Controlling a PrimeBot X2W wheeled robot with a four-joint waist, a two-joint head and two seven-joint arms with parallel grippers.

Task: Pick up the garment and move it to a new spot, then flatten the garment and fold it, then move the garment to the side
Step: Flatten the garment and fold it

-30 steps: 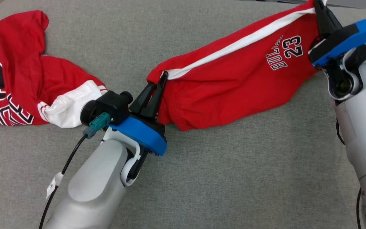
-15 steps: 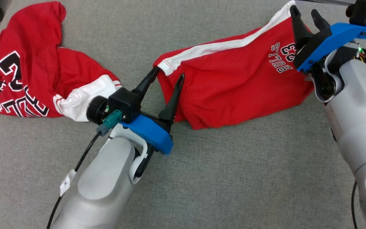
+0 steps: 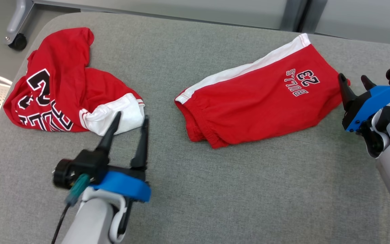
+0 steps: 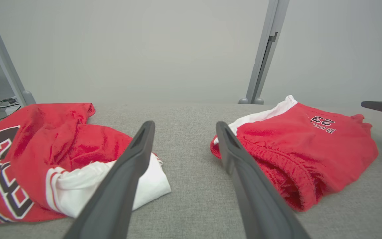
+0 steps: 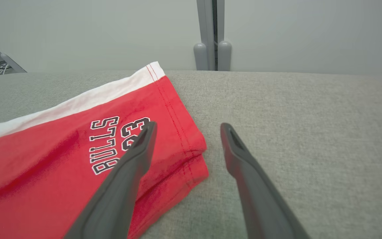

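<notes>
Right now both my grippers stand with their fingers spread wide and hold nothing. The red Bulls shorts [image 3: 259, 101] lie flat on the grey upholstered table [image 3: 215, 189], between my two arms and toward the far right of it. Their long axis runs slantwise in the head view, from the gathered elastic waistband at the near left to the stitched leg hem at the far right, with a white stripe along the far edge. My right gripper [image 3: 352, 78] sits just beside that hem end, with the printed "23" ahead and to its left in the wrist view, so it is the nearer arm. My left gripper [image 3: 131, 116] points between the waistband, ahead and to its right, and a crumpled red jersey [image 3: 56, 91], whose white sleeve lies by its left finger; I cannot tell whether they touch. The shorts look like soft, slightly fuzzy knit, doubled over at the hem, limp enough to sag and bunch if lifted from one end only.
</notes>
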